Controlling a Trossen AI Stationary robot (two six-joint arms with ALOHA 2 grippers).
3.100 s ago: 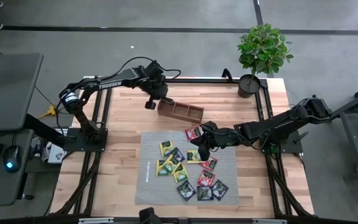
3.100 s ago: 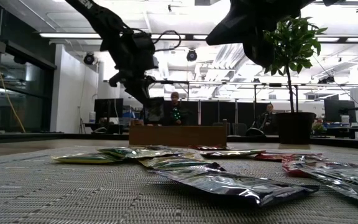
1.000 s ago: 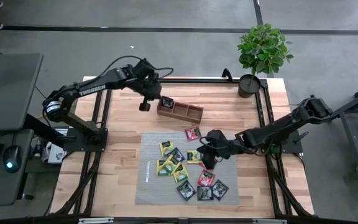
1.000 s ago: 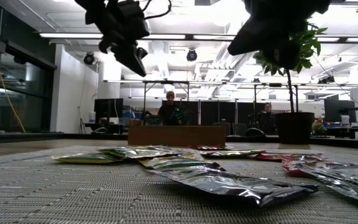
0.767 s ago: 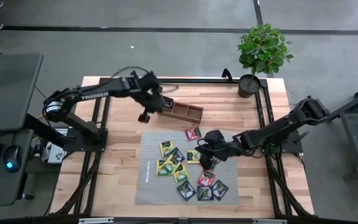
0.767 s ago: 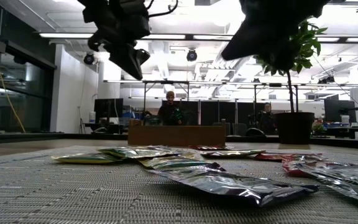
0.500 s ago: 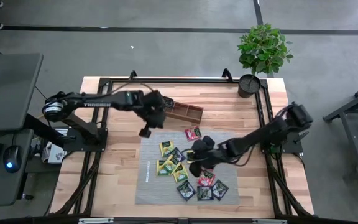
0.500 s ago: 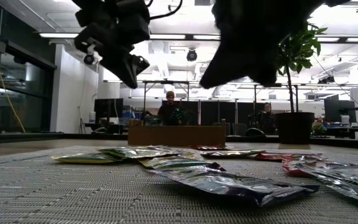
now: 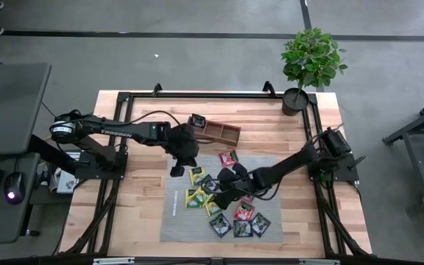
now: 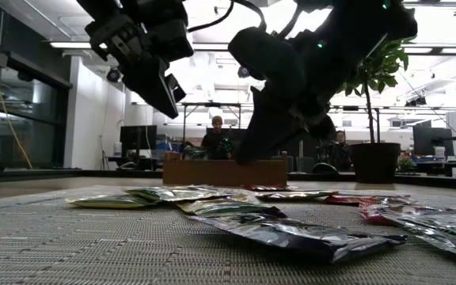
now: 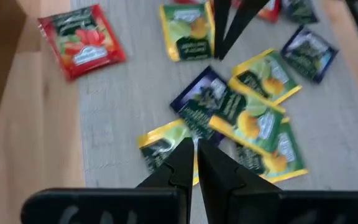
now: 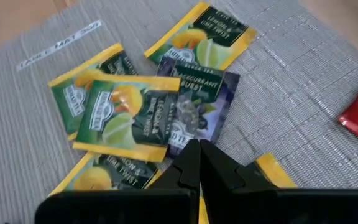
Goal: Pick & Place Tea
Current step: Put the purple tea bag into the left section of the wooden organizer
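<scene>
the left gripper (image 9: 177,170) hangs clenched and empty over the grey mat's (image 9: 174,224) edge nearest the wooden tray (image 9: 215,131). the right gripper (image 9: 219,196), also pinched shut with nothing in it, hovers above the yellow-green and black tea sachets (image 9: 202,193) piled mid-mat. red sachets (image 9: 229,157) lie flat nearby; a potted plant (image 9: 308,66) stands at the table corner.

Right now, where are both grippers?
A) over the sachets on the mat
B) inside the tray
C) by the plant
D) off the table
A: the left gripper and right gripper both hang shut over the sachets on the mat, as both wrist views show.
</scene>
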